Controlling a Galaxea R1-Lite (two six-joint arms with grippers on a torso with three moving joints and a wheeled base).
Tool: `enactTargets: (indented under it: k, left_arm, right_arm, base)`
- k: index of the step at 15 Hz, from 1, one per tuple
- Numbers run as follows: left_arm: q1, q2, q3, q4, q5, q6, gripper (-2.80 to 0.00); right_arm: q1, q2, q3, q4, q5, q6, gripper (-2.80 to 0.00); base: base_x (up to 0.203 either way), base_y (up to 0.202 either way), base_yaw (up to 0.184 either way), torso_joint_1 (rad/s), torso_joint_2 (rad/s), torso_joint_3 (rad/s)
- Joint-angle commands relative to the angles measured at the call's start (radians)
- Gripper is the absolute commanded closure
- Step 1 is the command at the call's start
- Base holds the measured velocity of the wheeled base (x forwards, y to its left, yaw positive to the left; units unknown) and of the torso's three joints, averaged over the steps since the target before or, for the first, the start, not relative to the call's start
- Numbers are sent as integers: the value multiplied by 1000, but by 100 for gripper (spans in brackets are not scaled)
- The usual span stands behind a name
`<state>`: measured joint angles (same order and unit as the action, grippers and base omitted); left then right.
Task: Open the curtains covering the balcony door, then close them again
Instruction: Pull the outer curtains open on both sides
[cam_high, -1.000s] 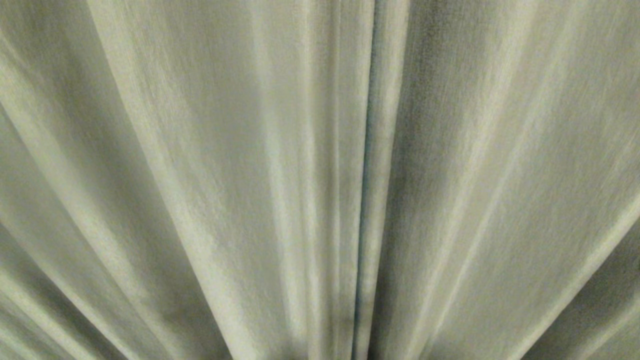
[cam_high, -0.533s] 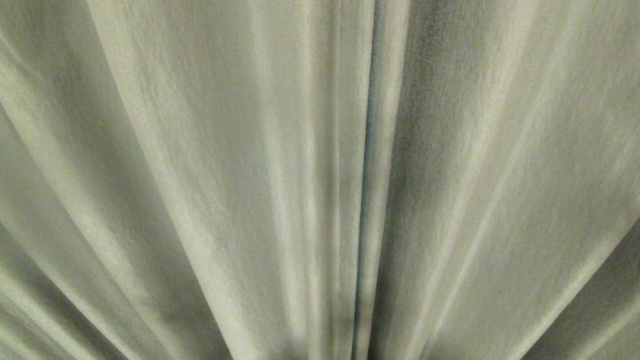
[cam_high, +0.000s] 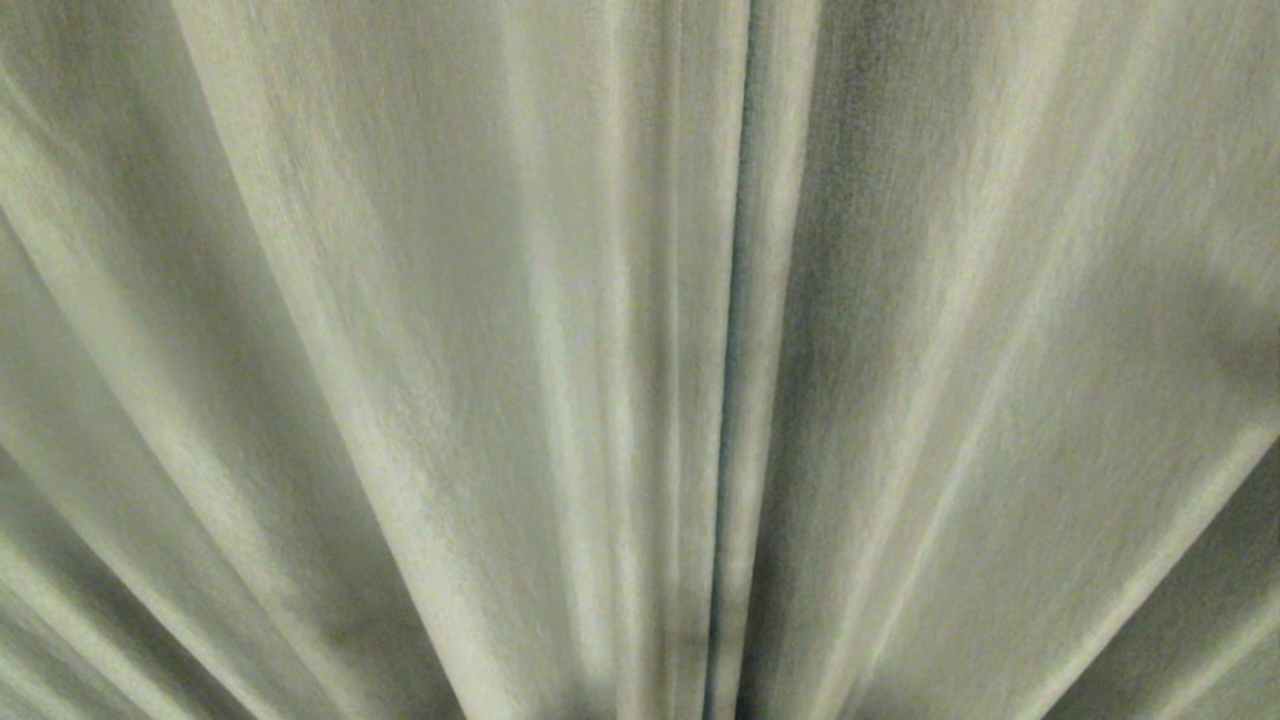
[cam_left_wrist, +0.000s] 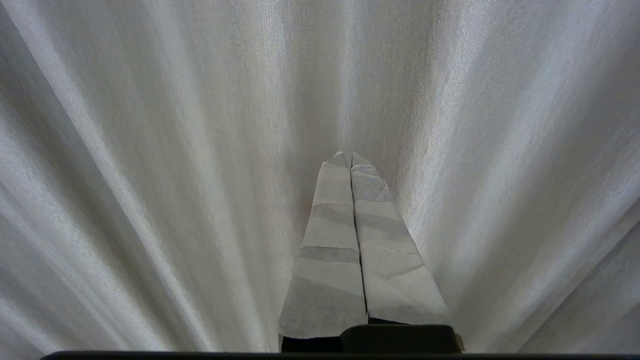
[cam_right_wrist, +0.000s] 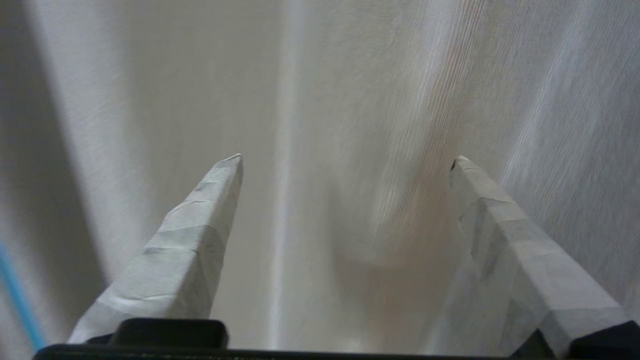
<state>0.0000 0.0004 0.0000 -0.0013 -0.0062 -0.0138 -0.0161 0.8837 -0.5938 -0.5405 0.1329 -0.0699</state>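
My right gripper (cam_right_wrist: 345, 160), jaws spread wide and empty, faces the drawn curtains (cam_high: 500, 360) filling my view, my left gripper (cam_left_wrist: 350, 156) clenched on nothing nearby; closing off the seam (cam_high: 735, 300) could pinch a mere pleat and drag both panels.

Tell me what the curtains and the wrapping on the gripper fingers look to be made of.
The curtains: woven cloth, matte pale beige-grey, with a fine thread grain and soft hanging pleats.

Wrapping on the right gripper fingers: probably pale matte tape or paper, going by the creases and overlapping bands. The left gripper fingers show the same banded wrap.
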Motion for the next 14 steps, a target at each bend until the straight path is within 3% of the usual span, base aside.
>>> enactTargets:
  k: [1, 14]
  left_arm:
    - [0, 0, 0, 0, 0, 0, 0]
    - [0, 0, 0, 0, 0, 0, 0]
  right_arm:
    - [-33, 105, -36, -20, 0, -3, -280]
    - [-58, 428, -193, -193, -40, 0, -280]
  base:
    - [0, 0, 0, 0, 0, 0]
    - [0, 0, 0, 0, 0, 0]
